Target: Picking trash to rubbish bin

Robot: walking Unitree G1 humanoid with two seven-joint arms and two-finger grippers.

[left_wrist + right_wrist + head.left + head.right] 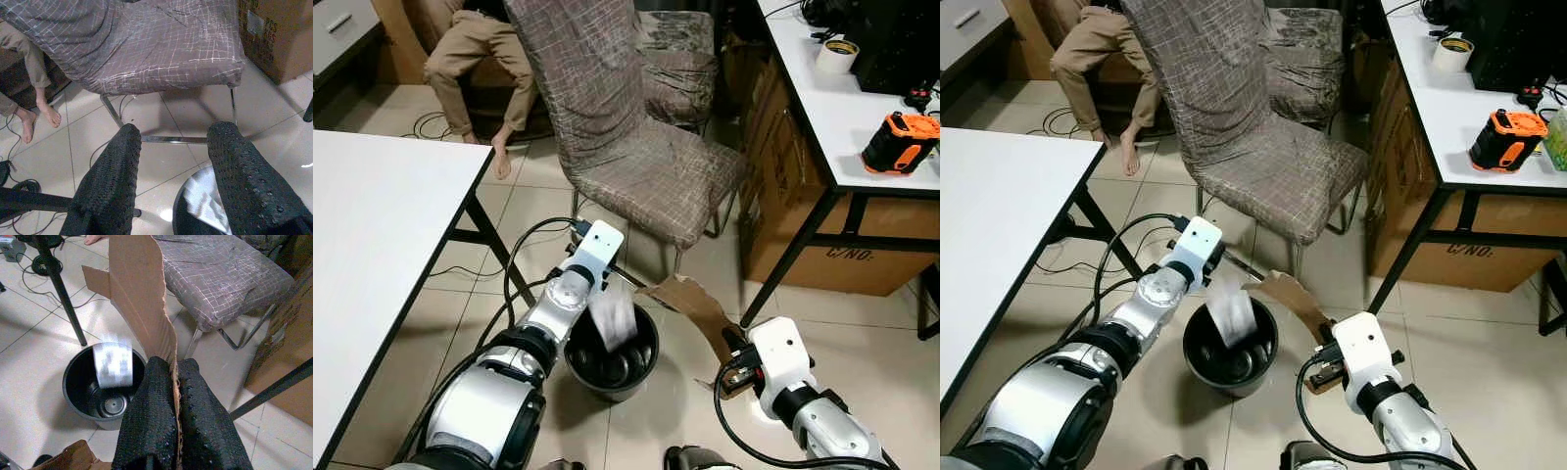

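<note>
Dropping a white paper scrap (615,315) into the black rubbish bin (651,364), the left pincer (173,161) stands wide open and empty above the rim. The right pincer (175,382) is clamped on torn cardboard (139,298) beside the bin; it likely swings over next. A fabric-covered chair (646,166) crowds behind, surface legs (788,264) alongside.

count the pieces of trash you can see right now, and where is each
2. A white paper piece is blurred above the black bin, below the open left hand. A torn cardboard strip is pinched in the right hand, beside the bin. More may lie hidden in the bin.
</note>
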